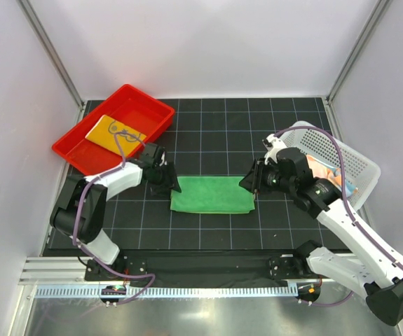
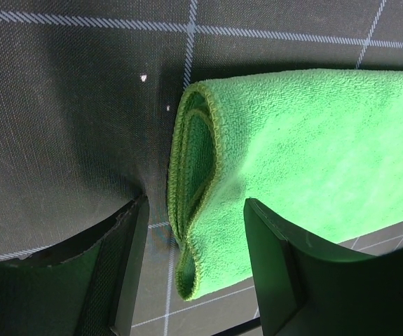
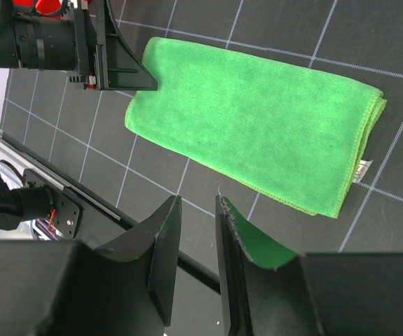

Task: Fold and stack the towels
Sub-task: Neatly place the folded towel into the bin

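Jaws of the left gripper (image 2: 195, 204) stood wide around the folded end of the green towel (image 1: 212, 194), which lay flat on the black mat (image 1: 208, 133) between both arms. The right gripper (image 3: 196, 201) was narrow and empty. The left should pinch all layers together, so the fold stays even.

The table (image 1: 215, 129) is covered by a black mat ruled with a thin white grid. A green towel (image 1: 212, 195) is laid flat on it near the middle, folded into a long rectangle, with its layered edges seen at the left end. A red tray (image 1: 71, 157) is set at the far-left corner, turned at an angle to the grid lines. A white perforated basket (image 1: 327, 143) is placed at the right edge, well apart from the tray
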You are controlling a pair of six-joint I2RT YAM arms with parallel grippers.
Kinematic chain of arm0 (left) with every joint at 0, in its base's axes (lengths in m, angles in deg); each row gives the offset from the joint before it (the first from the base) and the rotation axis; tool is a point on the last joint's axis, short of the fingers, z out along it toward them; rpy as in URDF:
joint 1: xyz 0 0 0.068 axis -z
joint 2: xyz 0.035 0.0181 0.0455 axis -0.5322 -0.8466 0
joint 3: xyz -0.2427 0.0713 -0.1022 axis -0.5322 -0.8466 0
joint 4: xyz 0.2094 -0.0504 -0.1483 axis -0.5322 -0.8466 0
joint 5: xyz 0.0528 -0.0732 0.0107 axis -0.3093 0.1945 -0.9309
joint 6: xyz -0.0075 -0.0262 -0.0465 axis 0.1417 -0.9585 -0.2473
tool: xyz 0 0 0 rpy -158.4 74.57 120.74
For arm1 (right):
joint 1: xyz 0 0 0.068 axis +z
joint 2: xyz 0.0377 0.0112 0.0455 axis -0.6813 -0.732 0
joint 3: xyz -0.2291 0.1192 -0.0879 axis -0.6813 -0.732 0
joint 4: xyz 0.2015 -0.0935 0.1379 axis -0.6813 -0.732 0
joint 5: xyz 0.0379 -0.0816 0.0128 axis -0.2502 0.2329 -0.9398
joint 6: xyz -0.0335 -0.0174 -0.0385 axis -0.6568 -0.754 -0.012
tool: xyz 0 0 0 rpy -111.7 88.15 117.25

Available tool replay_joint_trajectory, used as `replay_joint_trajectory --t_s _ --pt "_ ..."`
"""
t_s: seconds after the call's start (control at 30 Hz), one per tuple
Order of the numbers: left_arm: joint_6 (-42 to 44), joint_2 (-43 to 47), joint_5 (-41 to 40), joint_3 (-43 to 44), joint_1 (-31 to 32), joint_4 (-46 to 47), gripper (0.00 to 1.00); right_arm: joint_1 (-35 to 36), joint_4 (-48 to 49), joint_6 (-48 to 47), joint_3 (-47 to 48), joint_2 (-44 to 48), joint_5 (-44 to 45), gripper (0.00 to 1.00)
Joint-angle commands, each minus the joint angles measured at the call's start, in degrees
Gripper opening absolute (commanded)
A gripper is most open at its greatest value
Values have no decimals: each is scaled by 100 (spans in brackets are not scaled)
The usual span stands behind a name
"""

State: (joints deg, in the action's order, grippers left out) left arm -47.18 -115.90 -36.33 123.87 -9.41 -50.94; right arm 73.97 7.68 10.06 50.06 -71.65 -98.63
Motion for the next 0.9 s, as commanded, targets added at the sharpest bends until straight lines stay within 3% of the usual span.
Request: replay_joint_trajectory --t_s 0.0,0.27,0.67,0.73,0.8,0.87 --pt "91 -259 -149 8 -7 178 61 26 -22 -124 230 88 105 33" --pt "127 -426 -35 -18 2 257 57 26 -31 -142 230 17 97 33" --pt "30 -567 -17 -141 37 222 43 18 -49 -142 195 44 114 33" --pt "30 -602 27 -54 55 196 28 26 -40 -133 212 44 114 33" --pt "82 -619 79 26 55 161 6 26 -66 -151 230 61 132 33" --pt "152 -619 53 218 55 -41 0 18 -75 -160 230 88 149 33"
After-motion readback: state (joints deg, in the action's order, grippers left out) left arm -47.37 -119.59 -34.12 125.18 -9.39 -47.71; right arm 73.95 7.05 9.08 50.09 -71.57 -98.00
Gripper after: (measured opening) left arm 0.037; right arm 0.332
